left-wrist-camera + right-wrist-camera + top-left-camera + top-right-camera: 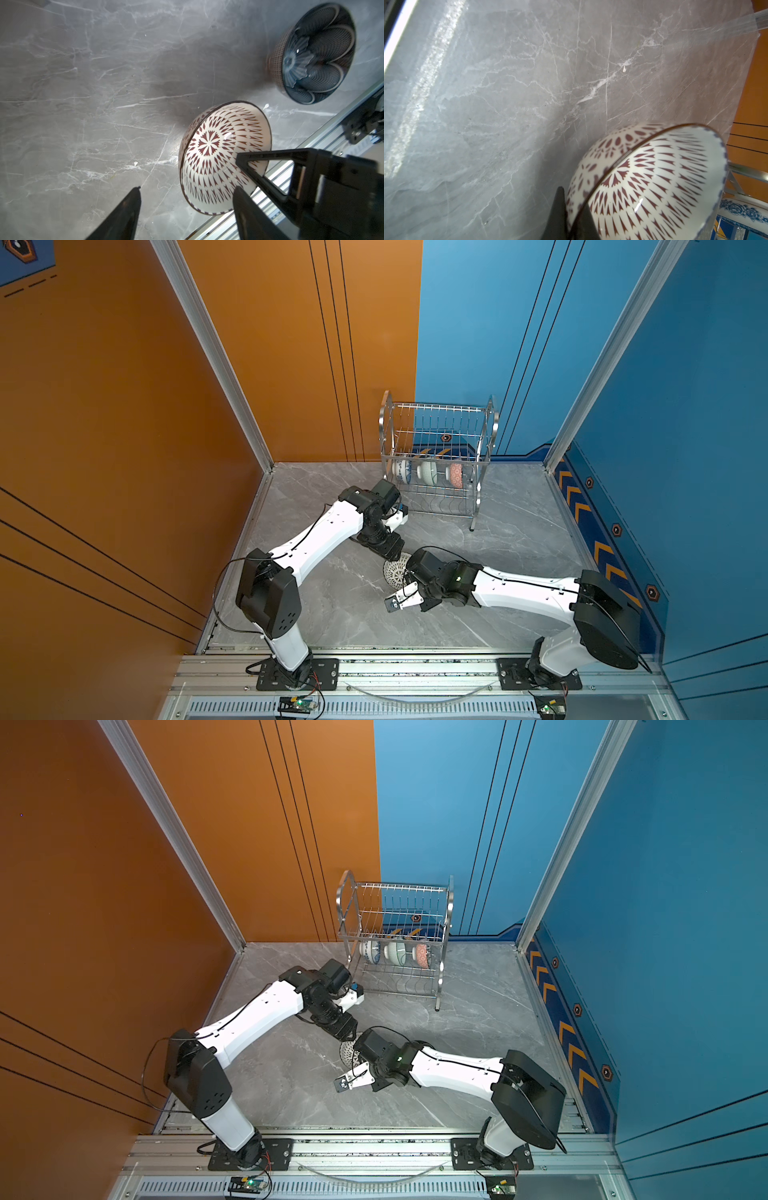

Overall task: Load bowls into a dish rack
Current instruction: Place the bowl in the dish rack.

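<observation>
The right claw (571, 207) was pinched tight on the rim of the white patterned bowl (654, 187), with one dark finger outside and one inside; only the finger ends showed in the right wrist view, and the picture edge cut off the lower part of the bowl; the bowl was about upright over the middle of the grey table (488, 104); it looked lifted a little, but I could not be sure it was off the table; the left claw (187, 189) was wide open and held nothing, with its two black fingers spread apart near the same bowl (218, 149); in both top views the two wrists covered the claws and most of that bowl, so only a small white slice (395, 572) peeked out between the left arm (324, 531) and the right arm (523, 589); the dark navy bowl (315, 54) sat upright on the table, well apart from the white one and near the metal rail; it looked blurry and showed only in the left wrist view; the dish rack (440, 406) stood at the back of the table by the walls; on its lower shelf three bowls stood on edge in a row: the blue flower bowl (402, 472), the pale green bowl (428, 472) and the reddish bowl (456, 476); they were small and behind wires, so their patterns were hard to make out; a bit of the blue flower bowl also showed, cut off, at a corner of the right wrist view.
</observation>
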Tool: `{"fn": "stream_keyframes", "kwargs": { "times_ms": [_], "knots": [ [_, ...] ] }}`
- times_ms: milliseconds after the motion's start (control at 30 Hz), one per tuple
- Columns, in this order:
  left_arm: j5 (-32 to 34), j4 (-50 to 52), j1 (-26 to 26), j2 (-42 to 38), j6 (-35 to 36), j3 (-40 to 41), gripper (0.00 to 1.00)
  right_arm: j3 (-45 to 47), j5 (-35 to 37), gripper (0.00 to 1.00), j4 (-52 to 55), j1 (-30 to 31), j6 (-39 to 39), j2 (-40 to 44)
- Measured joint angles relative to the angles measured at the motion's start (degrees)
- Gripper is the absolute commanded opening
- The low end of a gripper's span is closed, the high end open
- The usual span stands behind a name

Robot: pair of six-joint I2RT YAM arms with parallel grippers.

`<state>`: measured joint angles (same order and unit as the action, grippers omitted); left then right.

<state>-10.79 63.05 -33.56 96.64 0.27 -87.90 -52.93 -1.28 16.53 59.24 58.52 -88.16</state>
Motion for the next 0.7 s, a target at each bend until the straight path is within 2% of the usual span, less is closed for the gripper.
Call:
{"fn": "stream_keyframes", "kwargs": {
  "times_ms": [33,67,100,233,367,567,700],
  "knots": [
    [0.00,-0.04,0.35,-0.57,-0.31,-0.35,0.81,0.09,-0.04,0.00,0.00,-0.22,0.00,0.00],
    [0.02,-0.09,0.74,-1.25,-0.61,-0.59,0.88,0.13,-0.15,0.00,0.00,-0.50,-0.02,0.00],
    [0.07,-0.11,1.07,-1.90,-0.83,-0.74,1.00,0.15,-0.20,0.00,-0.02,-0.81,-0.02,0.00],
    [0.63,-1.07,2.78,-5.64,-3.28,-0.35,0.98,0.15,-0.83,0.00,-0.42,-1.97,-0.09,-0.04],
    [1.68,-4.66,6.71,-13.53,-5.73,3.98,0.98,0.15,-1.68,0.00,-1.31,-2.49,-0.72,-0.61],
    [3.54,-12.48,13.97,-31.67,-8.96,18.18,0.98,0.15,-3.13,0.00,-2.89,-2.56,-3.17,-0.70],
    [2.19,-18.47,16.06,-41.38,-9.88,27.80,0.98,0.28,-4.35,0.00,-4.55,-2.56,-5.40,-0.63]
  ]
}}
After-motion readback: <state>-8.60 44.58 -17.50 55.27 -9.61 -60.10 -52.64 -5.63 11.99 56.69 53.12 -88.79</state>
